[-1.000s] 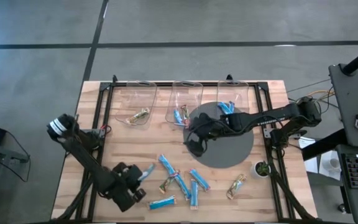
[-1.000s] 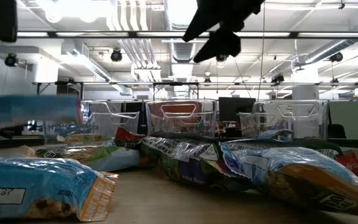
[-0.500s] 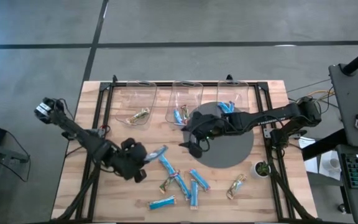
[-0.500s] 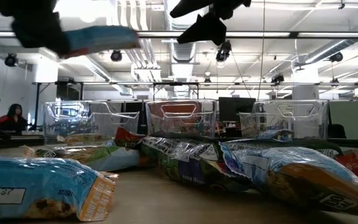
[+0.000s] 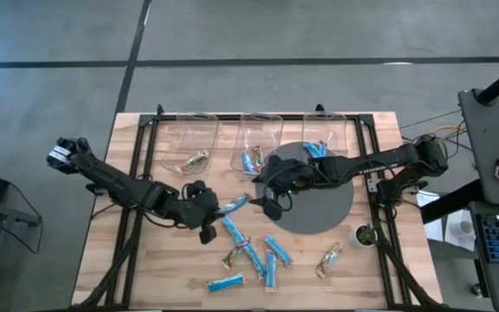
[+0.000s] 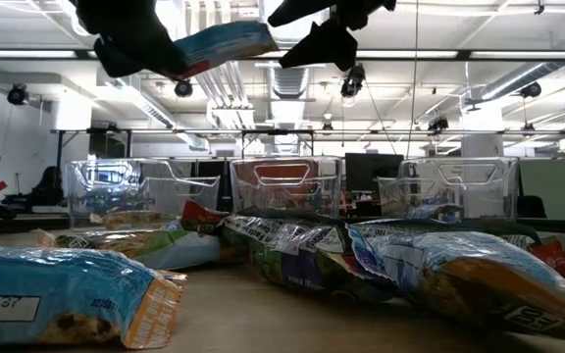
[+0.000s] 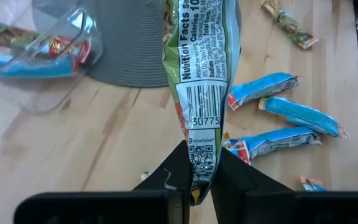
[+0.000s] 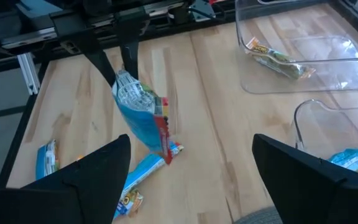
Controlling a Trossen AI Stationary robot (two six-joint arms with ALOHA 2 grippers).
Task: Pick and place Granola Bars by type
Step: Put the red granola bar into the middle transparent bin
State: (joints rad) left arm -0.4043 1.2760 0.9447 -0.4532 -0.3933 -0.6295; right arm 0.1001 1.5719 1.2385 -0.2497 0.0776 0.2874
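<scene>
Left gripper [image 5: 210, 215]: clenched on one end of a blue bar [image 5: 235, 205], lifted clear of the wood, its glossy foil crinkled; the wrist view shows a green back panel with barcode print between the dark fingers [image 7: 166, 177].
Right gripper [image 5: 269, 206]: fingers spread wide, grasping nothing, hovering over the left edge of the round grey mat [image 5: 327, 212], just right of the held bar.
Loose bars [image 5: 258, 257]: flat, shiny wrappers, mostly bright blue, scattered on the near middle of the pale wooden table [image 5: 145, 277]; a tan one [image 5: 328, 258] lies nearer the right.
Bins [image 5: 259, 143]: three clear, rounded plastic tubs along the far edge; the left holds a tan bar [image 5: 193, 160], the middle and right hold blue ones.
</scene>
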